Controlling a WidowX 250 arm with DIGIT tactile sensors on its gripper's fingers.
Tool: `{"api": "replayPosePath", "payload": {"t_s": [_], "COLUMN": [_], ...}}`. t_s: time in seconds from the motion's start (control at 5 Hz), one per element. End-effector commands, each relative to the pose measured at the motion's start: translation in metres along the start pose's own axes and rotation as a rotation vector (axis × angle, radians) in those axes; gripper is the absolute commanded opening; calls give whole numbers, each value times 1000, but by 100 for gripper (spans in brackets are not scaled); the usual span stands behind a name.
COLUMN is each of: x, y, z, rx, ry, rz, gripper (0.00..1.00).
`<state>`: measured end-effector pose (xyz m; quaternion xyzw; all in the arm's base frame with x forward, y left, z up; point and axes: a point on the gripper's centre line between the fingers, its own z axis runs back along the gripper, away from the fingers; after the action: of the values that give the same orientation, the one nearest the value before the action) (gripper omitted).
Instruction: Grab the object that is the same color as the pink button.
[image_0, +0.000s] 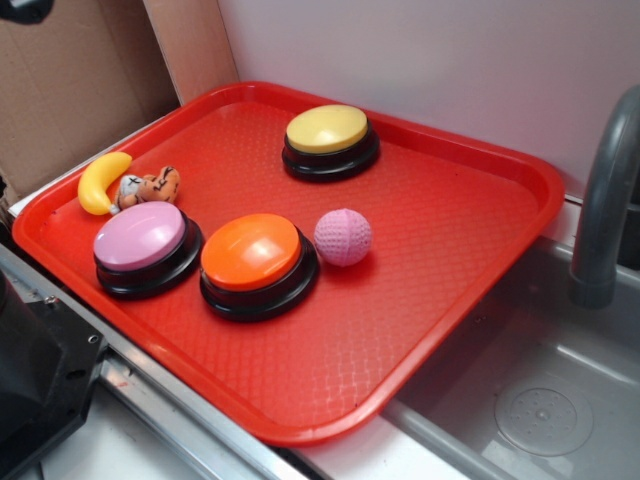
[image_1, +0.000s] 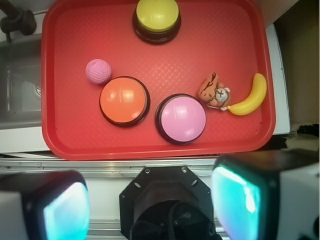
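the end effector (image_1: 150, 200) hovers wide open, above the red tray (image_1: 150, 145), grasp not yet begun. next, it must descend over the pink ball (image_1: 98, 71) beside the orange button (image_1: 124, 100).

End effector (image_1: 150, 200) with 2 teal-glowing fingers (image_1: 65, 210), black screwed mount

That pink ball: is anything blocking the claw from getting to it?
Nothing covers the pink ball; it lies open from above on the red tray. The orange button sits close beside it, on the gripper's side, so a low approach would meet it. The open gripper hangs high above the tray's near edge.
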<state>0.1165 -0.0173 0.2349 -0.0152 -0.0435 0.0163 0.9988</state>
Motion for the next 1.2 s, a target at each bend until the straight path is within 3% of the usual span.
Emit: {"api": "replayPosePath", "payload": {"t_s": [0.0,0.6,0.8,1.0], "x": [0,45,58,76], "y": [0,-24,-37,-51], "z": [0,-29,-40,-63], "rx": [0,16,1,-55], "ry": [0,-146,-206,-192], "rz": [0,-255,-372,-497], "gripper": [100,100,100,100]}}
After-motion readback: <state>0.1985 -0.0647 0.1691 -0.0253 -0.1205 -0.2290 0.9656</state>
